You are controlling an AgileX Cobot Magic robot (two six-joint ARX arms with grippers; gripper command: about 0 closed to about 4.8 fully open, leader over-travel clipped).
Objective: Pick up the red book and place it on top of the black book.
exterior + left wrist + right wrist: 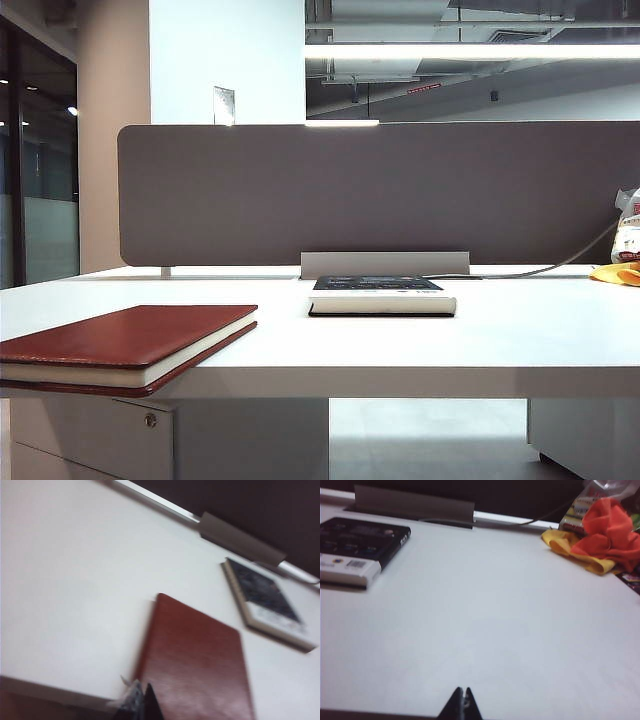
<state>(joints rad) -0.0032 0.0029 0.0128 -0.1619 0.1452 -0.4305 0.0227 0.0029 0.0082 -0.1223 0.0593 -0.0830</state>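
From the exterior camera you see no arm and no end effector. The red book [125,343] lies flat at the near left of the white bench [520,330], its near corner jutting past the bench's front edge. Its cover is dark red and leather-like with a faint grain, and cream page edges show between the two boards. The black book [382,297] lies flat farther back, near the middle, well apart from the red one; you see a black cover over a thick white block of pages. Behind it stands a grey partition [380,190] with a pale metal bracket [385,264] at its foot, and a cable [540,268] trails to the right.

In the left wrist view, which is blurred and rolled at a slant, the left end effector [144,704] shows only as dark fingertips pressed together with nothing between them. It hangs over the near edge of the bench, just short of the red book [197,665], whose rounded corner you can make out. The black book [267,602] lies beyond it, pale print on its cover.

In the right wrist view, the right end effector [463,706] is level and low over bare bench, its dark tips meeting in a point, empty. The black book [360,547] sits far left; crumpled orange and yellow cloths [600,540] lie far right.
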